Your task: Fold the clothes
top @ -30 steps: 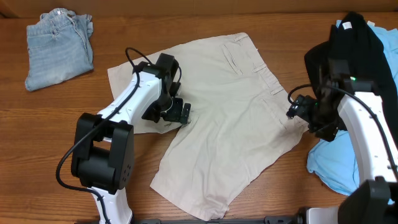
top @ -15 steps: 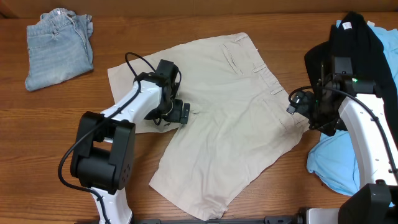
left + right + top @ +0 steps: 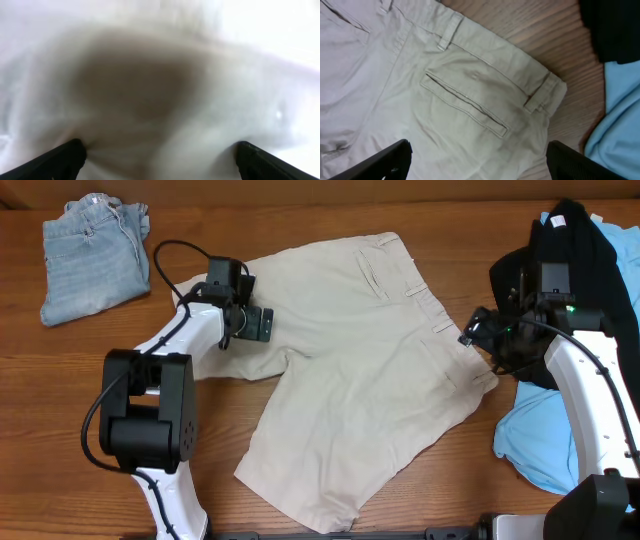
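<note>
On the table (image 3: 300, 220), beige shorts (image 3: 370, 380) lie diagonally, waistband (image 3: 432, 308) upper-right; left gripper (image 3: 260, 324), right gripper (image 3: 469, 336) spread.

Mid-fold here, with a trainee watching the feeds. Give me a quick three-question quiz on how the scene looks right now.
1. True or false: the light-blue denim lies on top of the beige shorts.
2. Pick one. The right gripper is nearest to: A) the waistband corner of the shorts, by a back pocket; B) a leg hem of the shorts; C) the denim.
3. Fill the gap: the left gripper is over a leg of the shorts with its jaws ____.

Key
1. False. The denim sits folded on its own at the far left, apart from the shorts.
2. A.
3. Open.
</note>
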